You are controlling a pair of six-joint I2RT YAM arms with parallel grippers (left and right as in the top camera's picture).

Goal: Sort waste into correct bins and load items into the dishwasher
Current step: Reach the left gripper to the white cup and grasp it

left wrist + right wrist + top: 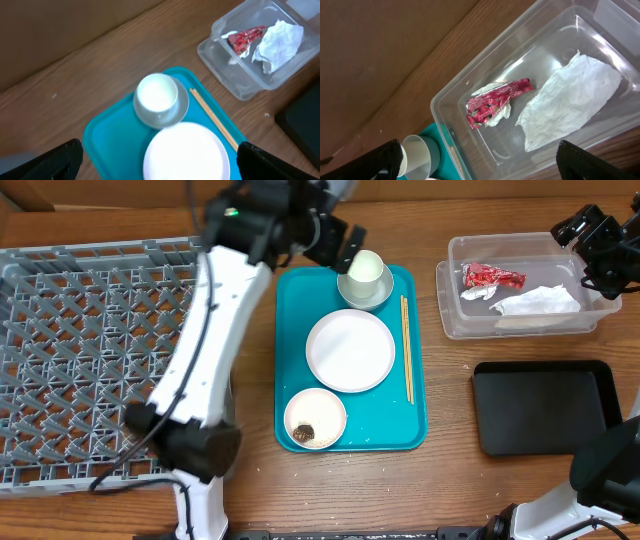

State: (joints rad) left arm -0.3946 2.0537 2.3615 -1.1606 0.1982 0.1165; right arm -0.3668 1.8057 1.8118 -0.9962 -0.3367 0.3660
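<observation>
While the cup [366, 267] stands upright, chopsticks [407, 348] lie lengthwise on the tray [290, 350].

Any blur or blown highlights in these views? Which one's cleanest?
Overhead: even light, but the left arm close to the lens looks soft. Left wrist: softest view, cup and plate blown to flat white. Right wrist: sharpest, wrapper creases crisp, mild glare on the clear bin walls.
</observation>
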